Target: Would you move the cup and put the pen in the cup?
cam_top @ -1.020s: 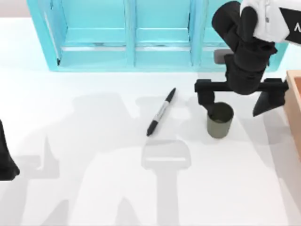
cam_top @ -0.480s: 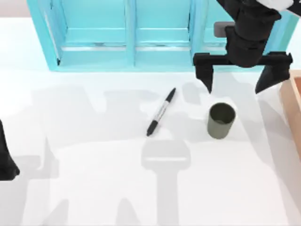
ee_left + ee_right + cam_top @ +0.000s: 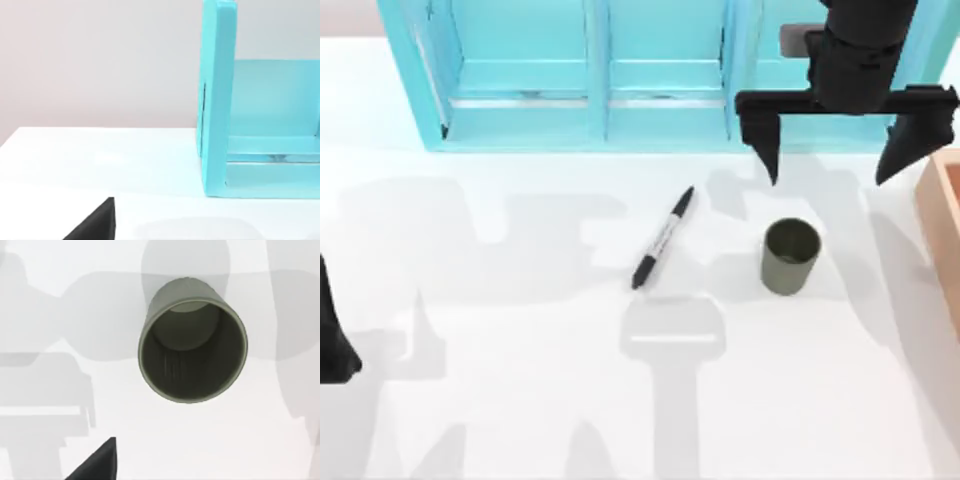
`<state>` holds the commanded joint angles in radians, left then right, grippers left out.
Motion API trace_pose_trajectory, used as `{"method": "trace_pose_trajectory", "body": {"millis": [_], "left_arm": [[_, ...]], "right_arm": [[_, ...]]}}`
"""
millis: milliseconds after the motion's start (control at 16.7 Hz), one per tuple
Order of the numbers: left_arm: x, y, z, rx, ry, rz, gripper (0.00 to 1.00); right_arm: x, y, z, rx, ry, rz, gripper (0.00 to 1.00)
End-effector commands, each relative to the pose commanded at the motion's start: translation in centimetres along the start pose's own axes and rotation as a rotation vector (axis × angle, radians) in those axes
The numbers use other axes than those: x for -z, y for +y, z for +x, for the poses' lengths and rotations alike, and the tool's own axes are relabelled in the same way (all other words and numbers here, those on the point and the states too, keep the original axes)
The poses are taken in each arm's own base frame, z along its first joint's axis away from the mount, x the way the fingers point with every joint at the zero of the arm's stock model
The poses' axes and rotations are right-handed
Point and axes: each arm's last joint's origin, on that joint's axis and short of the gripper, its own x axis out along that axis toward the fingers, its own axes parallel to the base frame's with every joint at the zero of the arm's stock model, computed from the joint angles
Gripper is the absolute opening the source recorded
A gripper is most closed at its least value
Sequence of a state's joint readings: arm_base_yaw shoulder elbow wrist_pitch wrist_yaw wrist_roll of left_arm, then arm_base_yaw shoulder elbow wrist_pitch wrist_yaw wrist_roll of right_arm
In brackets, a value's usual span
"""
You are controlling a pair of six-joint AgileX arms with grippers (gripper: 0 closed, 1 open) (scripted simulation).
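Top view puts the left arm parked at the table's far left edge, well left of the cup; whether its fingers are released or clenched cannot be told. Moving right, the white table carries a turquoise shelf unit along its back, behind and to the left of the cup. The pen lies flat on the table to the left of the cup, near it but apart, its length running diagonally with one end toward the shelf unit. The cup stands upright, mouth open to the camera, and looks empty. The right gripper hangs just behind the cup, in front of the shelf unit, with its two fingers spread wide and grasping nothing. A wooden tray edge sits to the right of the cup at the table's right side.

From the right wrist view the cup stands free on the table, its inside bare.
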<state>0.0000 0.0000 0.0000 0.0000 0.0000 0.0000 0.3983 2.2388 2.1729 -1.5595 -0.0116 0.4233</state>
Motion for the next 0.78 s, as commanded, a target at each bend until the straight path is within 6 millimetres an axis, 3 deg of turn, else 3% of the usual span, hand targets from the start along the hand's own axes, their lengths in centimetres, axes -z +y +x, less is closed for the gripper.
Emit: {"method": "trace_pose_trajectory", "body": {"millis": [360,780], "left_arm": [[0.0,0.0,0.0,0.000,0.000,0.000,1.00],[0.0,0.0,0.0,0.000,0.000,0.000,1.00]], "right_arm": [[1.4,-0.7,-5.6,-0.011,-0.058,-0.003,1.00],[1.7,-0.6,-6.1,-0.013,-0.063,-0.006,1.00]]}}
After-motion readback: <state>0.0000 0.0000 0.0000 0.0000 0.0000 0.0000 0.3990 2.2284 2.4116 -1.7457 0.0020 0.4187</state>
